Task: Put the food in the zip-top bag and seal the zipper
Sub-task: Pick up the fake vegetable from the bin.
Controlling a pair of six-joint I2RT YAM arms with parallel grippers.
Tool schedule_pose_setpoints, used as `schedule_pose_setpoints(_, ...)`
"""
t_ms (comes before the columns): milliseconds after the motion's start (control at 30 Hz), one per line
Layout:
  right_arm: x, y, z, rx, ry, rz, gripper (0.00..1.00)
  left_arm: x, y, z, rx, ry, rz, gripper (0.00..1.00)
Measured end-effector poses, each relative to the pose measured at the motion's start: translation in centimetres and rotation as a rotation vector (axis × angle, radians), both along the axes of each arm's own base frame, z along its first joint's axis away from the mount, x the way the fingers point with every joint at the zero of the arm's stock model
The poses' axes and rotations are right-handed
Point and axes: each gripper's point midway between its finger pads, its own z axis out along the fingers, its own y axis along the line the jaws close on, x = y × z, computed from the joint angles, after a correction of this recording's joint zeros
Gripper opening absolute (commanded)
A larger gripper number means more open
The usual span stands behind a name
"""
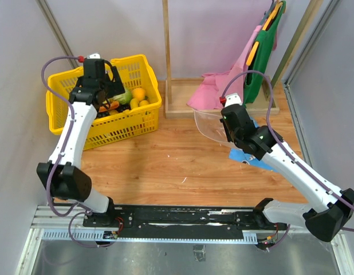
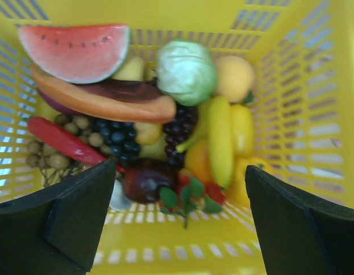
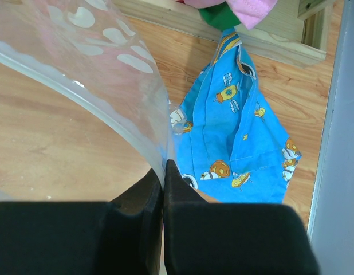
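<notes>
Left gripper (image 2: 180,229) hangs over the yellow basket (image 1: 125,129) with its jaws spread wide and nothing between them. Its two black fingers (image 2: 62,223) frame the bottom corners of the wrist view. The basket stands at the far left corner of the table (image 1: 165,166), and the food (image 2: 165,132) lies heaped inside it.

Against the basket's far wall lie a watermelon slice (image 2: 74,51), a pale green round one (image 2: 185,71) and a yellow round fruit (image 2: 234,77). Under the slice a long orange-brown piece (image 2: 102,103) lies crosswise, with a red chili (image 2: 62,140) and a bunch of dark grapes (image 2: 117,140) just beside it. A banana (image 2: 220,140) lies lengthwise to the right of the heap's middle, touching an orange (image 2: 199,163) and a yellow pepper (image 2: 243,126). Nearest the gripper sits a dark purple piece (image 2: 144,180), with a small red fruit with green leaves (image 2: 213,192) touching it.

Right gripper (image 3: 164,172) is closed tight, pinching the edge of the zip-top bag (image 3: 97,69) at one end of the zipper (image 3: 108,117). The zipper curves away up and to the left from the fingertips. The bag is clear with white dots and is held up off the table toward the far right side, well apart from the basket. A blue patterned cloth (image 3: 240,143) lies on the table just beside the bag, near the right edge. A wooden frame (image 1: 177,106) and a pink cloth (image 1: 214,94) sit at the far edge.
</notes>
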Motion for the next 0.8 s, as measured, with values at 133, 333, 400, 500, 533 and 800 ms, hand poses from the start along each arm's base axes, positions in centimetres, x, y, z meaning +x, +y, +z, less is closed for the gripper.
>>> schedule_pose_setpoints(133,0.0,0.0,-0.1,-0.006,0.003,0.002,0.01,2.1,3.4,-2.7,0.024,0.073,0.064,0.99)
schedule_pose_setpoints(333,0.3,0.2,-0.3,-0.012,0.006,0.005,0.01,6.2,3.9,-6.4,0.007,0.145,0.034,0.99)
schedule_pose_setpoints(400,0.3,0.2,-0.4,-0.015,0.008,0.006,0.01,7.4,3.9,-7.4,-0.002,0.157,0.029,0.99)
schedule_pose_setpoints(500,0.4,0.2,-0.6,-0.02,0.012,0.007,0.01,9.3,4.1,-8.9,-0.011,0.168,0.029,0.99)
schedule_pose_setpoints(533,0.4,0.3,-0.6,-0.022,0.014,0.008,0.01,9.9,4.1,-9.4,-0.015,0.173,0.028,0.98)
schedule_pose_setpoints(800,0.5,0.3,-0.8,-0.034,0.017,0.014,0.01,13.6,3.6,-14.2,-0.089,0.206,0.011,0.98)
